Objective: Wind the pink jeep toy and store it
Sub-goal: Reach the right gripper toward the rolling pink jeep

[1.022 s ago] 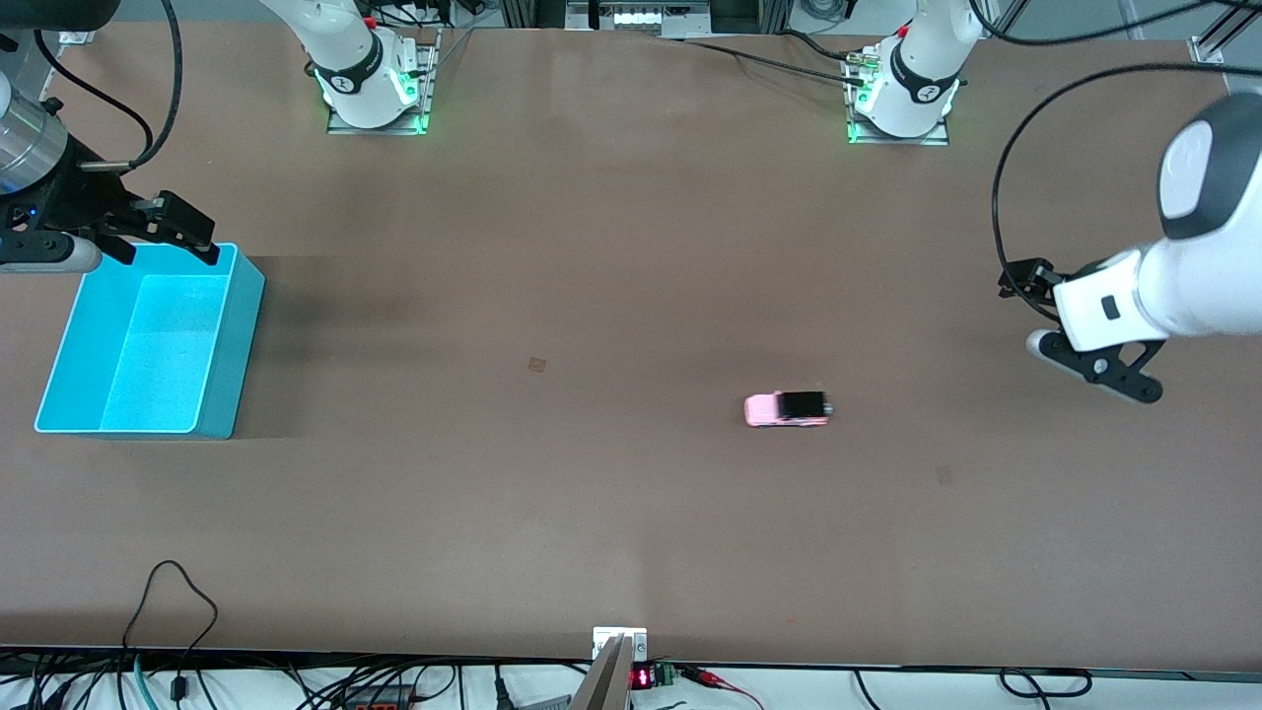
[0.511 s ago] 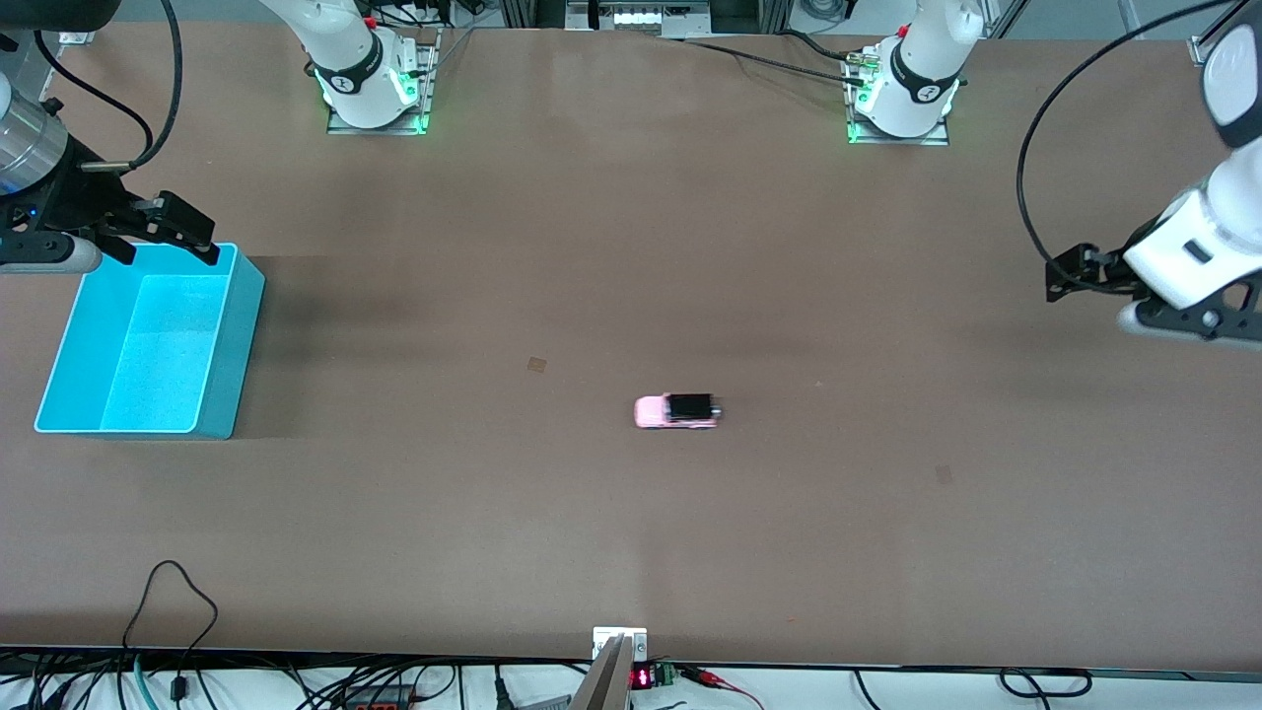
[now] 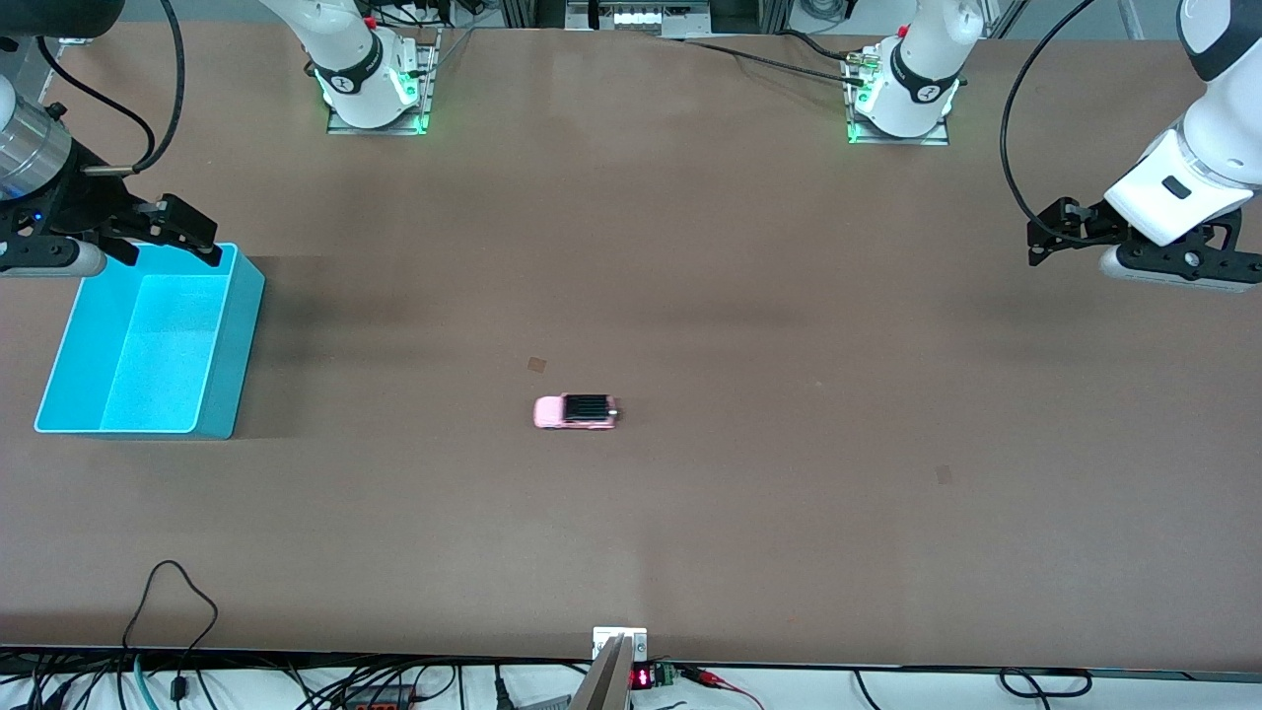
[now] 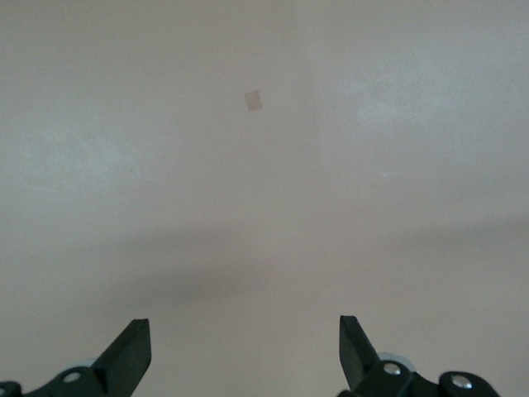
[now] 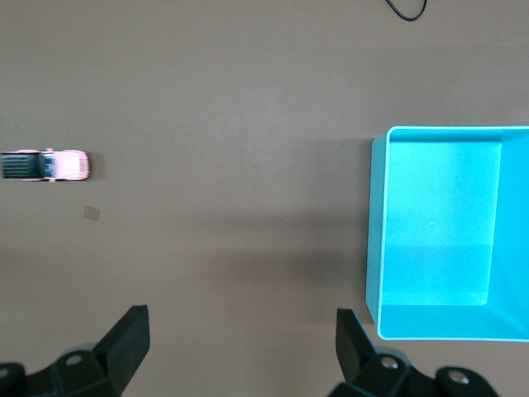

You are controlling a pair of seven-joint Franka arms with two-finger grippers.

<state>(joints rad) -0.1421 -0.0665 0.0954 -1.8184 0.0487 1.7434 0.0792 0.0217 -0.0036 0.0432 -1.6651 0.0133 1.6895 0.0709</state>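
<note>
The pink jeep toy (image 3: 577, 412) stands on its wheels on the bare brown table, near the middle, with its pink nose toward the turquoise bin (image 3: 233, 325). It also shows in the right wrist view (image 5: 45, 165). My left gripper (image 3: 1045, 237) is open and empty, up in the air over the left arm's end of the table, well apart from the jeep; its wrist view (image 4: 244, 347) shows only bare table. My right gripper (image 3: 168, 242) is open and empty over the bin's rim (image 5: 376, 248). The bin is empty.
Small square marks lie on the table, one (image 3: 536, 364) just farther from the front camera than the jeep, another (image 3: 944, 474) toward the left arm's end. Cables hang past the table's front edge (image 3: 177, 592). The arm bases (image 3: 375, 89) stand along the top.
The jeep has rolled by itself across the table toward the bin at the right arm's end. The left arm has swung up and back. The right arm has not moved.
</note>
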